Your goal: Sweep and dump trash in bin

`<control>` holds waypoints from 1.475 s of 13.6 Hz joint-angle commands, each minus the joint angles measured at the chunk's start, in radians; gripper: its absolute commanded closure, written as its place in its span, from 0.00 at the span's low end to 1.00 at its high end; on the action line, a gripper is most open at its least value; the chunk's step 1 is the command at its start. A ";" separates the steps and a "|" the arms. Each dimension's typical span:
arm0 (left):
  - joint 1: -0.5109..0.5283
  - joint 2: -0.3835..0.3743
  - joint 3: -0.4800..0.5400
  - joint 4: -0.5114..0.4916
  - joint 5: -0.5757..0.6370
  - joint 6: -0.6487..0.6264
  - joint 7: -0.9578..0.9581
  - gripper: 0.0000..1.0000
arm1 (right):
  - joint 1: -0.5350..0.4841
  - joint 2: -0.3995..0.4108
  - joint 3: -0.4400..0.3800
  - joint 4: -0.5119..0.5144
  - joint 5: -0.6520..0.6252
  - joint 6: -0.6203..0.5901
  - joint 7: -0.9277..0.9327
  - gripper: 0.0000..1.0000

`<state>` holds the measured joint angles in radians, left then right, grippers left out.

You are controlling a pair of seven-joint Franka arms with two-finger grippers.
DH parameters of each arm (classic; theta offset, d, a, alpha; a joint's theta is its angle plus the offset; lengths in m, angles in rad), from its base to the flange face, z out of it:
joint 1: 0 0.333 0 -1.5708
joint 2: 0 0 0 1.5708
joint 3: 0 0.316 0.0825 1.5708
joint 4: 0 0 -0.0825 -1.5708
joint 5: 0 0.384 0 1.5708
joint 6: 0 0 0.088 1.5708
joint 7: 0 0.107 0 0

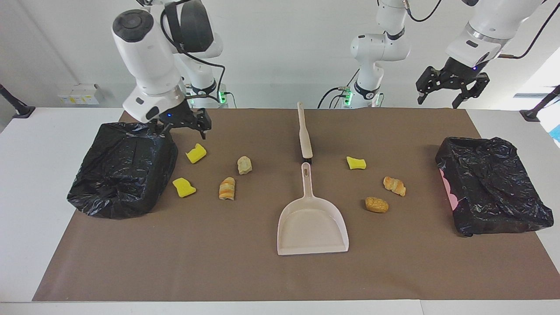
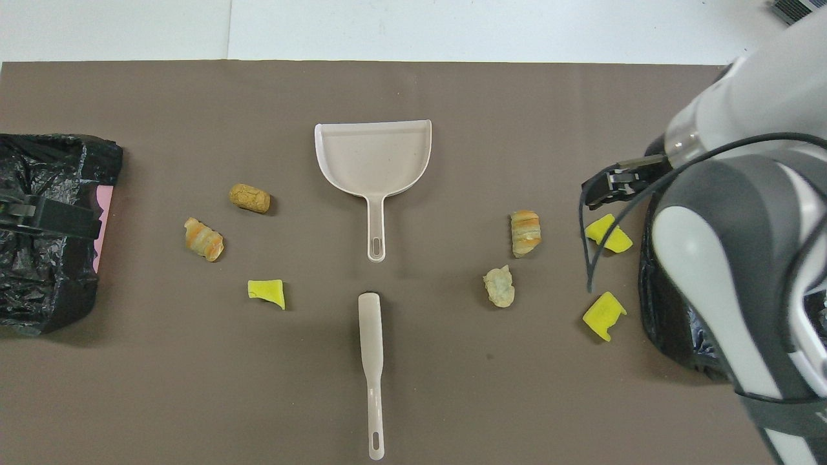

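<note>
- Right gripper point(image 1: 186, 127) is hanging at mid-height beside the black-bagged bin point(image 1: 122, 168) at the right arm's end of the table, over the brown mat point(image 1: 262, 275); its fingers are standing apart, gripping nothing; in the overhead view the right arm's body is covering most of that bin.
- Left gripper point(image 1: 450, 89) is waiting high over the table's edge, near the second bagged bin point(image 1: 492, 190); jaws spread, empty; the overhead view is showing only a dark sliver of it.
- Trash is lying on the mat in two groups flanking the dustpan point(image 1: 313, 223): four pieces, among them a yellow sponge chunk point(image 1: 195, 153) just beside the right gripper; three pieces, among them a pastry bit point(image 1: 376, 204).
- Brush point(image 1: 304, 133) is lying in line with the dustpan's handle, nearer to the robots; its bristle end is hard to make out.
</note>
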<state>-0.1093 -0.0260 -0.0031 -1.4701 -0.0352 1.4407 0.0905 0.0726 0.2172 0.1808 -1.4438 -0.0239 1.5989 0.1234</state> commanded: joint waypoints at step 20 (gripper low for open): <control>-0.036 -0.448 -0.682 -0.943 -0.311 0.518 -0.553 0.00 | 0.375 0.479 0.040 0.203 -0.070 0.397 0.599 0.00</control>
<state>-0.1275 -0.4346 -0.6404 -2.3449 -0.3238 1.8958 -0.4292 0.4527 0.6694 0.2132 -1.2641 -0.0626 1.9857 0.6989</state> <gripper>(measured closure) 0.000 0.000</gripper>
